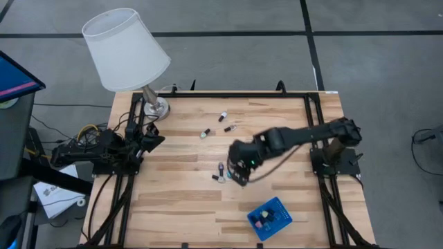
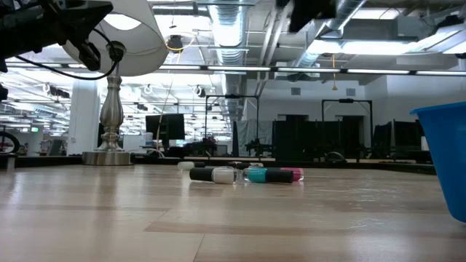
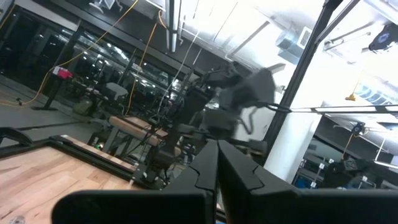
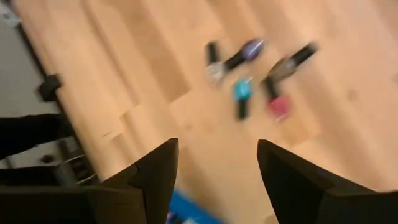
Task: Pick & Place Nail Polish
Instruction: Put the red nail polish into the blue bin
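Observation:
Several tiny nail polish bottles lie on their sides in a cluster (image 1: 220,173) mid-table. In the right wrist view they show as purple (image 4: 251,48), teal (image 4: 241,92) and pink (image 4: 278,106). Three more lie farther back (image 1: 223,116), (image 1: 230,128), (image 1: 205,133). My right gripper (image 1: 238,177) hovers open above the table, just right of the cluster, pointing steeply down, with nothing between its fingers (image 4: 217,168). A blue square tray (image 1: 279,207) near the front edge has a few bottles in it. My left gripper (image 1: 158,138) rests shut at the table's left edge.
A table lamp with a white shade (image 1: 127,48) stands on its metal base (image 1: 156,106) at the far left corner. In the low view the tray's blue wall (image 2: 445,156) rises at the right. Bare wood lies between cluster and tray.

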Available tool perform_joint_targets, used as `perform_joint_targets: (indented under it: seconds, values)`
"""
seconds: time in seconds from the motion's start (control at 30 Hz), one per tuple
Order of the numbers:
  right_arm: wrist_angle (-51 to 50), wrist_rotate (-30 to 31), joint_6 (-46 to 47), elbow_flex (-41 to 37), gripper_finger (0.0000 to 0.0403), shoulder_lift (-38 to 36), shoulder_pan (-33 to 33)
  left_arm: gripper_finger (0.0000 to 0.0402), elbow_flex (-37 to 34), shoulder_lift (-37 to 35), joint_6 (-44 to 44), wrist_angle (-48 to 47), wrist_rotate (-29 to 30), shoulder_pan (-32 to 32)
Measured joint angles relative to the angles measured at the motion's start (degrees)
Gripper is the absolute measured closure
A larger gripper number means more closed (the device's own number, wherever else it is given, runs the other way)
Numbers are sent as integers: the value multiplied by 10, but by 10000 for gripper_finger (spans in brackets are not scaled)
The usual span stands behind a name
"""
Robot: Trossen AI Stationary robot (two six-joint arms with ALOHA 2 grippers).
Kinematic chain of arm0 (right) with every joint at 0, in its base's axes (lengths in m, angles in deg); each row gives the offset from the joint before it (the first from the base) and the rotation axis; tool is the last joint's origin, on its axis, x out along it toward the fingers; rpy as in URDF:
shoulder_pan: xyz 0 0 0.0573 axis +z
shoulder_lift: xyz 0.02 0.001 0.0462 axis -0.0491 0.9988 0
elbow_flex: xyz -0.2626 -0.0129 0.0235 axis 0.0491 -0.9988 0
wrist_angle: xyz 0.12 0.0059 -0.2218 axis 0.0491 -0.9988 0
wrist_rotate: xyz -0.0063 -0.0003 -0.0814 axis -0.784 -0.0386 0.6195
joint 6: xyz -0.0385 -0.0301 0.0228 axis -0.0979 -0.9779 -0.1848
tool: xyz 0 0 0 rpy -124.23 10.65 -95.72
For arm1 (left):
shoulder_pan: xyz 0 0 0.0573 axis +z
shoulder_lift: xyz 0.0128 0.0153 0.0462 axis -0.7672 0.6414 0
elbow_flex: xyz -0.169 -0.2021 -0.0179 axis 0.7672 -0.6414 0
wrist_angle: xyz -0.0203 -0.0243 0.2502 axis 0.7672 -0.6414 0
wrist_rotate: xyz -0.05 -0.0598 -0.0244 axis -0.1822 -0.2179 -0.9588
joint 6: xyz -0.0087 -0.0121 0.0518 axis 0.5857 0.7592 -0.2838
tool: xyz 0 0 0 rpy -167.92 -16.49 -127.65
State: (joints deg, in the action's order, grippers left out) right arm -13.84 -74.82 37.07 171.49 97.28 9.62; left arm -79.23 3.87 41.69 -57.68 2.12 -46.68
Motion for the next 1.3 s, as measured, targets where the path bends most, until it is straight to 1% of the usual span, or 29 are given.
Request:
perform_joint_targets:
  seconds: [0.13,0.27,0.4,0.57,0.7,0.83,1.1,1.3]
  values:
    - [-6,0,-110,-4,187,31,-44,401,0,0,0,0,0,0]
    - [-19,-1,-209,-4,170,68,-78,401,0,0,0,0,0,0]
    - [-26,-2,-275,-5,157,103,-103,401,0,0,0,0,0,0]
    - [-9,-2,-343,-5,159,134,-118,401,0,0,0,0,0,0]
    - [35,-16,-379,-21,160,131,-128,401,0,0,0,1,0,0]
    - [33,-31,-403,-22,161,127,-141,401,0,0,0,2,0,0]
    - [9,-32,-435,-22,161,127,-165,401,0,0,0,6,0,0]
    - [0,-32,-446,-22,161,127,-167,401,0,0,0,6,0,0]
